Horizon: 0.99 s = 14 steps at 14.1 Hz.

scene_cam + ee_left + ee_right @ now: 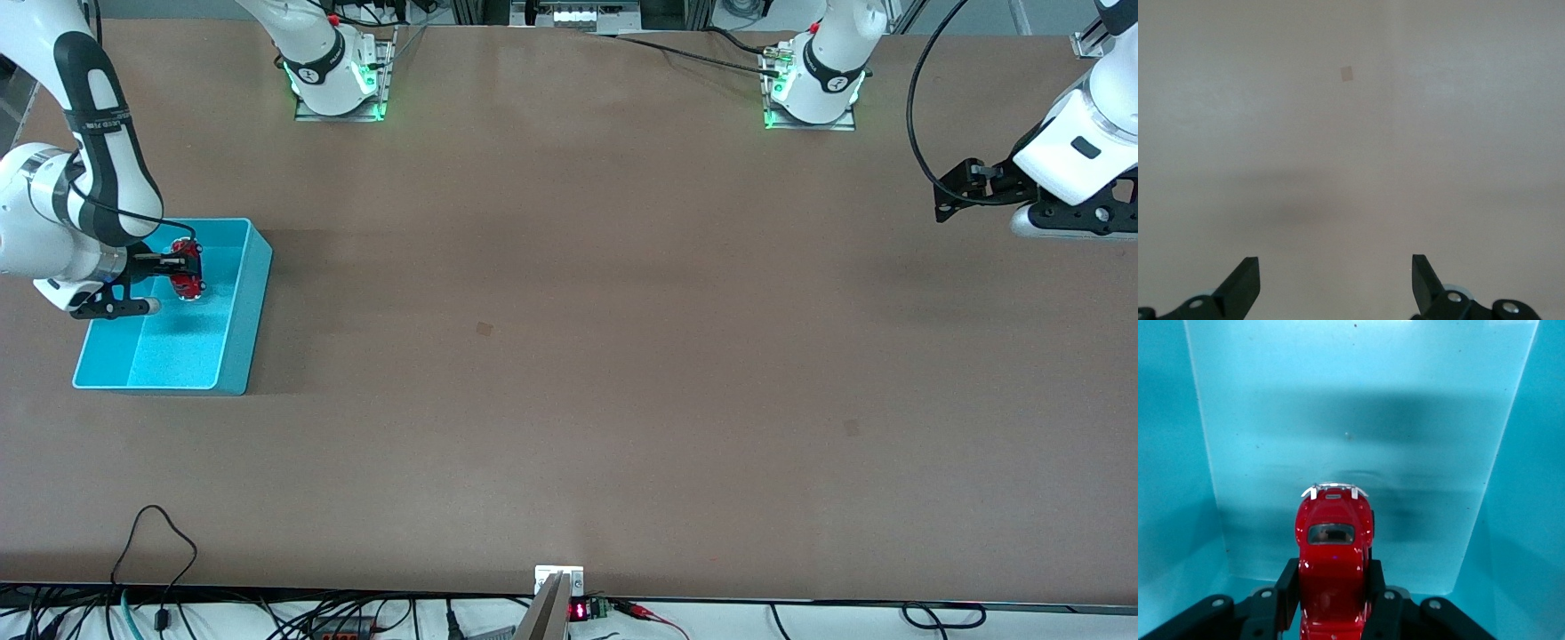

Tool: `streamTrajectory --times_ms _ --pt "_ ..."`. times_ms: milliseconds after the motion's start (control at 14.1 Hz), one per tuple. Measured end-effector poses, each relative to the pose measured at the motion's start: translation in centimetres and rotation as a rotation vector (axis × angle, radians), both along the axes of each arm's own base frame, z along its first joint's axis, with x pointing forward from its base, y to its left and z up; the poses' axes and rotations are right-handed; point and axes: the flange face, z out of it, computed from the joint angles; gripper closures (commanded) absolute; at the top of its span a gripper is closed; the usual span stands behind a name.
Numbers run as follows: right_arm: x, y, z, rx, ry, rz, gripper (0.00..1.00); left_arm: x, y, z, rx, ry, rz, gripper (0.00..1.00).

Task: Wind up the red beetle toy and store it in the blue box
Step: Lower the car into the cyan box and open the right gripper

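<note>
Pinching the red beetle toy (1333, 560) between its jaws, the right gripper (182, 271) hangs inside the blue box (240, 311) at the right arm's end of the bench (569, 356). The left gripper (1336, 283) waits over bare bench at the left arm's end, jaws spread.

Rectangular cyan plastic bin (233, 331): on brown tabletop (569, 373), right arm's end. Tiny glossy red beetle-shaped toy car (187, 271): over bin's interior.

Glossy red beetle toy (1332, 567), matt table (569, 356)
</note>
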Motion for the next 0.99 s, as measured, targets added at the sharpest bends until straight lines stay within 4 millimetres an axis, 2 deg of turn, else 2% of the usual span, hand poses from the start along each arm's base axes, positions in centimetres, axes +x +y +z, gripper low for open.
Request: streamTrajectory --times_ms 425,496,567,638,780,992 --pt "-0.6 -0.6 -2.1 -0.025 0.031 -0.084 0.97 0.0 0.0 0.0 0.000 0.002 0.000 0.00" --pt "-0.6 -0.5 -2.3 -0.032 0.033 -0.107 0.96 0.0 0.0 0.0 0.000 0.002 0.000 0.00" --pt "-0.6 -0.5 -2.3 -0.034 0.035 -0.114 0.89 0.0 0.0 0.0 0.000 0.002 0.000 0.00" --pt "-0.6 -0.5 -2.4 -0.035 0.036 -0.116 0.51 0.0 0.0 0.0 0.000 0.002 0.000 0.00" --pt "-0.6 -0.5 -2.5 -0.035 0.038 -0.116 0.02 0.0 0.0 0.0 0.000 0.002 0.000 0.00" --pt "-0.6 -0.5 -2.5 -0.035 0.036 -0.116 0.00 0.0 0.0 0.0 0.000 0.002 0.000 0.00"
